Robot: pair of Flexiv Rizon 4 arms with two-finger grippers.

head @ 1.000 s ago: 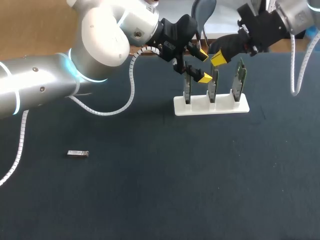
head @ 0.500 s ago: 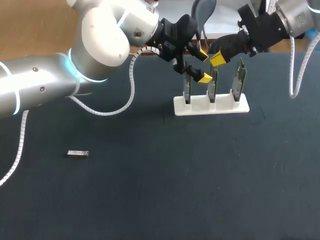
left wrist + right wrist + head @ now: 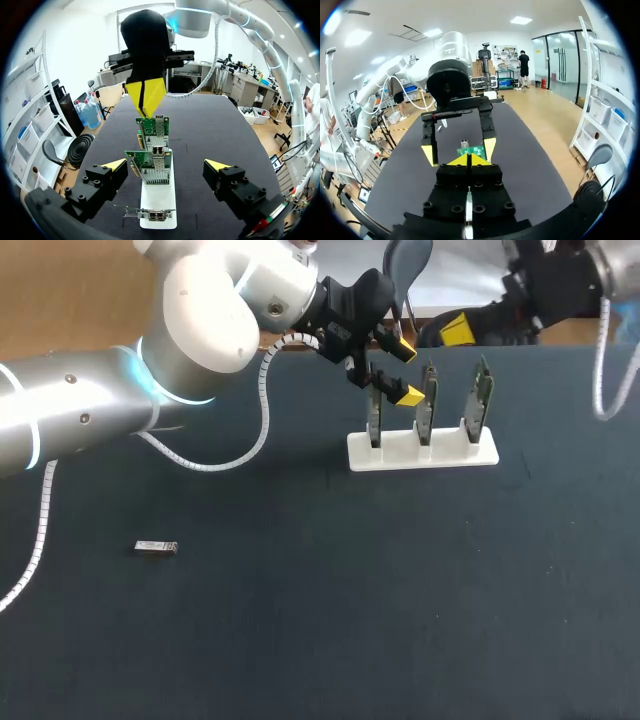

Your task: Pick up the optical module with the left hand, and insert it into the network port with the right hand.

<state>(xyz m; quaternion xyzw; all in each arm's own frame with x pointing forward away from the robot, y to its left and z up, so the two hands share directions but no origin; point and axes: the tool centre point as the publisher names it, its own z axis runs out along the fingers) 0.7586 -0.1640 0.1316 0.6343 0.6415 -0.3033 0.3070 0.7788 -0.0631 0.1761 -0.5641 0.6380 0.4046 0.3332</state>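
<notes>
Optical module (image 3: 156,548) well apart from card rack (image 3: 422,452)

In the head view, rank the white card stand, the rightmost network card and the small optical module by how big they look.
Largest to smallest:
1. white card stand, the widest shape by a clear margin.
2. rightmost network card, upright and seen nearly edge-on, so it looks thin.
3. optical module, clearly the smallest, lying well apart from the stand.

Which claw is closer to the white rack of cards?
Left. The left gripper is at the rack, fingers either side of its cards; the right gripper hangs above, apart.
</notes>
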